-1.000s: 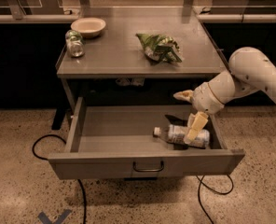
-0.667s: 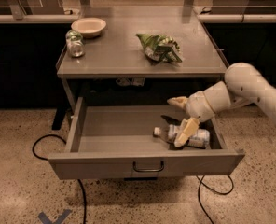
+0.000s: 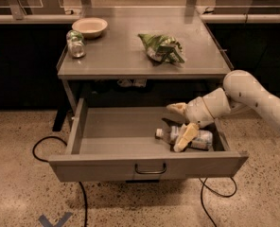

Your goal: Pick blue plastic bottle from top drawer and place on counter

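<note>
The blue plastic bottle (image 3: 201,138) lies on its side in the right front part of the open top drawer (image 3: 107,131), white cap pointing left. My gripper (image 3: 180,123) reaches down into the drawer from the right and is open. One finger (image 3: 185,138) lies across the front of the bottle. The other finger (image 3: 177,108) is behind the bottle, toward the back of the drawer. The bottle's middle is hidden by the near finger. The counter (image 3: 116,60) is the grey top above the drawer.
On the counter stand a cream bowl (image 3: 89,26) and a green and silver drink can at the back left, and a green crumpled bag (image 3: 161,48) at the middle right. Black cables (image 3: 45,143) run on the floor by the cabinet. The drawer handle (image 3: 150,169) faces the camera.
My gripper has moved left and lower into the drawer, coming over the bottle so its fingers now straddle it. The bottle has not moved.
</note>
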